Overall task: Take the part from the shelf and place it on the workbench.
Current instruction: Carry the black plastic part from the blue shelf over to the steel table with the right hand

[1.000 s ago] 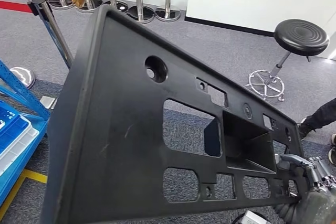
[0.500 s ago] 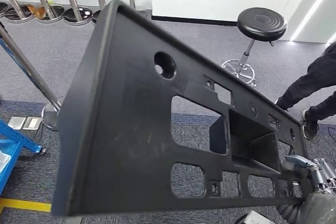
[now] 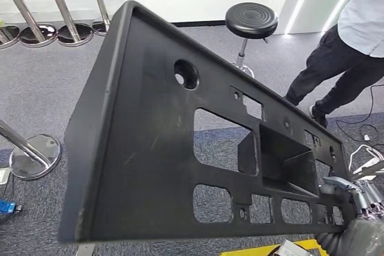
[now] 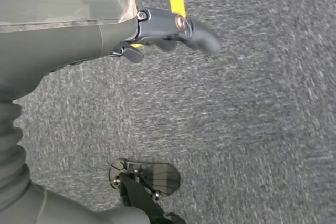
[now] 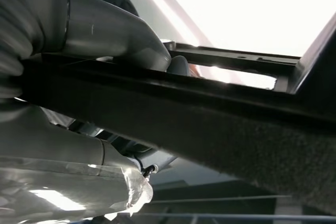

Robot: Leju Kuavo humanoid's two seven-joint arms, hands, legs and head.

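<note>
The big black part (image 3: pixel 149 148) is off the shelf and up in the air, tilted, and the right hand (image 3: pixel 357 208) holds it tight by its low corner. Past the part are a round black stool (image 3: pixel 251 21) and a person (image 3: pixel 348 58) on the grey carpet. The left hand (image 4: pixel 166 30) hangs over the floor holding nothing, fingers loose, and the part must yet go on the counter.

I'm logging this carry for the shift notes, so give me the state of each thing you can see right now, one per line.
Black panel part: lifted off the floor, tilted, held at its lower right corner.
Right hand: grips the panel's edge, thumb over its rim.
Left hand: holds nothing, fingers extended, above grey carpet.
Round stool: upright on the floor, unoccupied.
Person: standing at the right, mid-stride.
</note>
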